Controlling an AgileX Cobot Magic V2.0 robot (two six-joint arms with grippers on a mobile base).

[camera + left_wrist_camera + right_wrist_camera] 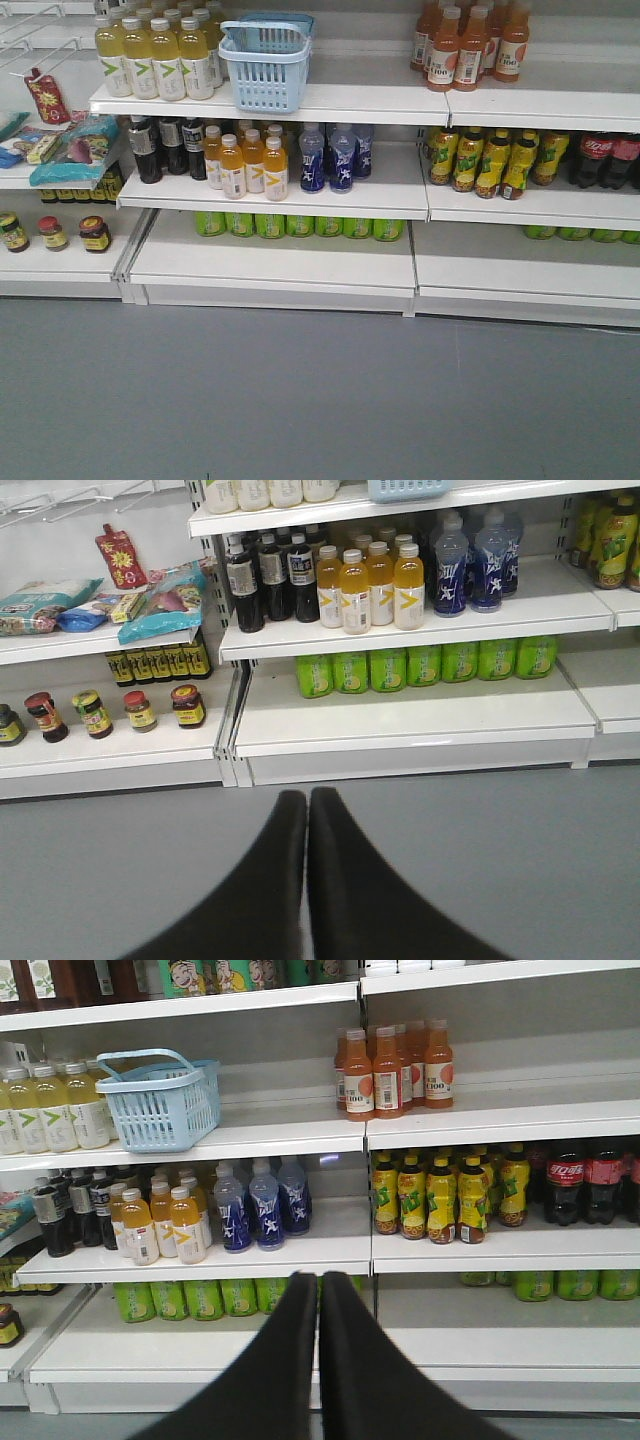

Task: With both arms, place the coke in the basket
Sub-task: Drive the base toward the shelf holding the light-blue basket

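The pale blue basket (265, 62) stands on the top shelf with its handles up; it also shows in the right wrist view (160, 1100), and its bottom edge shows in the left wrist view (408, 488). Coke bottles (597, 152), dark with red labels and white script, stand at the right end of the middle shelf, seen too in the right wrist view (566, 1178). My left gripper (307, 795) is shut and empty, low over the grey floor before the shelves. My right gripper (319, 1278) is shut and empty too, facing the shelves well short of the coke. Neither arm shows in the front view.
Yellow drink bottles (155, 60) stand left of the basket, orange ones (470, 45) to its right. Orange, blue and dark bottles (250, 160) fill the middle shelf, with green-yellow ones (490, 160) beside the coke. Green cans (300, 225) lie below. Jars (55, 232) and snack bags (70, 150) are at left.
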